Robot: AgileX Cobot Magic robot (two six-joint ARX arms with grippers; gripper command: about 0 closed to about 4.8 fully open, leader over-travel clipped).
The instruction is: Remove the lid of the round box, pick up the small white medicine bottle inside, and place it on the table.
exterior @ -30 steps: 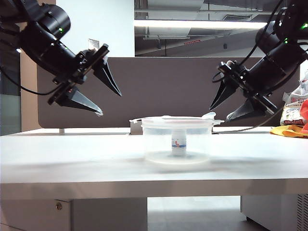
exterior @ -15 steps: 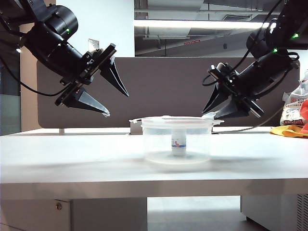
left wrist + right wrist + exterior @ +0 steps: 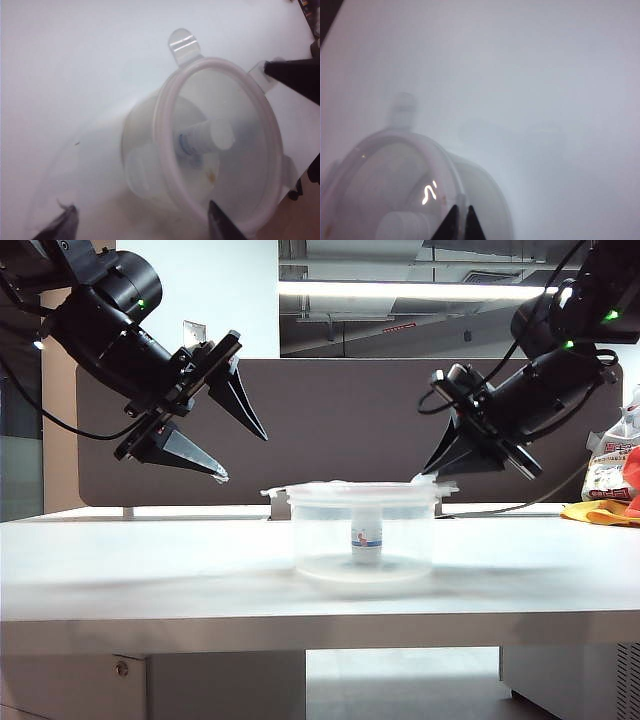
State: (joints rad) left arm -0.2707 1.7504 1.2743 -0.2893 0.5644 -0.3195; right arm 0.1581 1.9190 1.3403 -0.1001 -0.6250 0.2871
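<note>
While the lid (image 3: 352,487) sits on the round box (image 3: 362,535) at mid-table (image 3: 150,560), the right gripper (image 3: 430,474) has its jaws pinched together on the lid's side tab at the right rim, and the left gripper (image 3: 240,455) hangs with jaws spread wide, above and left of the box, holding nothing. Lid: thin, translucent, likely light, slightly flexible and slick, best held by a tab. Small white medicine bottle (image 3: 366,537): upright inside the box, probably light and easily toppled; grasp around its body or cap.
</note>
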